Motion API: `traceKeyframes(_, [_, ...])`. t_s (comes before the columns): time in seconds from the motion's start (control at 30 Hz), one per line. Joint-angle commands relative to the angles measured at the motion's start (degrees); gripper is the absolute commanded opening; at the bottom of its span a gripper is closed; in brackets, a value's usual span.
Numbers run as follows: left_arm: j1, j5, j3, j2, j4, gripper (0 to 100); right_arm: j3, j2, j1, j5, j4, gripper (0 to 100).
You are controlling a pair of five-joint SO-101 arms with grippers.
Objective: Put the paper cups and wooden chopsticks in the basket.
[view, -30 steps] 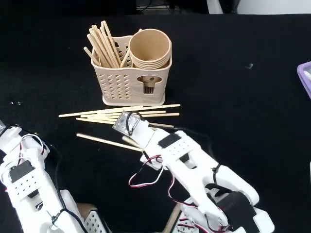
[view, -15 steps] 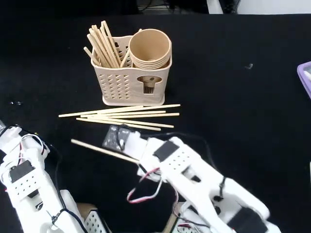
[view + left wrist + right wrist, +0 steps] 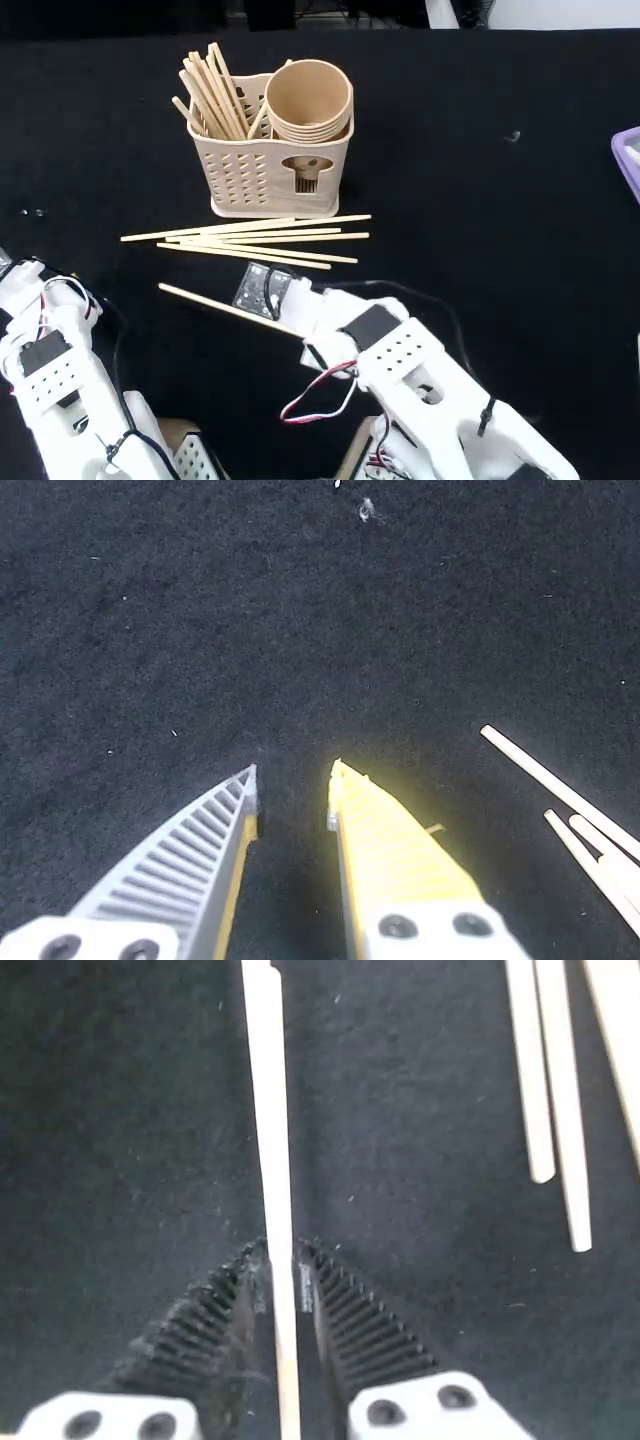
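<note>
Right end effector (image 3: 282,1250) pinches one pale wooden chopstick (image 3: 268,1110), long axis running straight out between the jaws. Beige perforated plastic basket (image 3: 265,175) sits beyond, past the loose chopstick pile (image 3: 250,235); right arm (image 3: 400,350) nearer.

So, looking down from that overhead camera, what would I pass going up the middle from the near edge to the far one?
The right arm's jaws shut on a single chopstick → loose wooden chopsticks → basket holding paper cups and more chopsticks.
</note>
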State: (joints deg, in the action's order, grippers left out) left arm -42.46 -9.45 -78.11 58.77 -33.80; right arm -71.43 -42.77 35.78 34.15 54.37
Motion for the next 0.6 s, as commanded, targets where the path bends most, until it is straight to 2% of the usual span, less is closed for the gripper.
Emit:
traceKeyframes(0.0, [-0.2, -0.3, 1.7, 0.2, 1.1, 13, -0.6, 1.7, -1.5, 0.7, -1.2, 1.1])
traceKeyframes(0.2, [-0.2, -0.3, 1.7, 0.2, 1.1, 13, -0.7, 6.3, -6.9, 3.6, -5.0, 1.1])
traceKeyframes(0.33, [-0.2, -0.3, 1.7, 0.2, 1.1, 13, 2.4, 7.0, -7.8, 3.3, -4.7, 1.1])
traceKeyframes(0.43, [-0.2, -0.3, 1.7, 0.2, 1.1, 13, 10.3, 6.9, -5.6, -2.1, 2.0, 1.1])
traceKeyframes(0.57, [-0.2, -0.3, 1.7, 0.2, 1.1, 13, 21.9, 4.5, 1.6, -6.0, 11.3, 1.1])
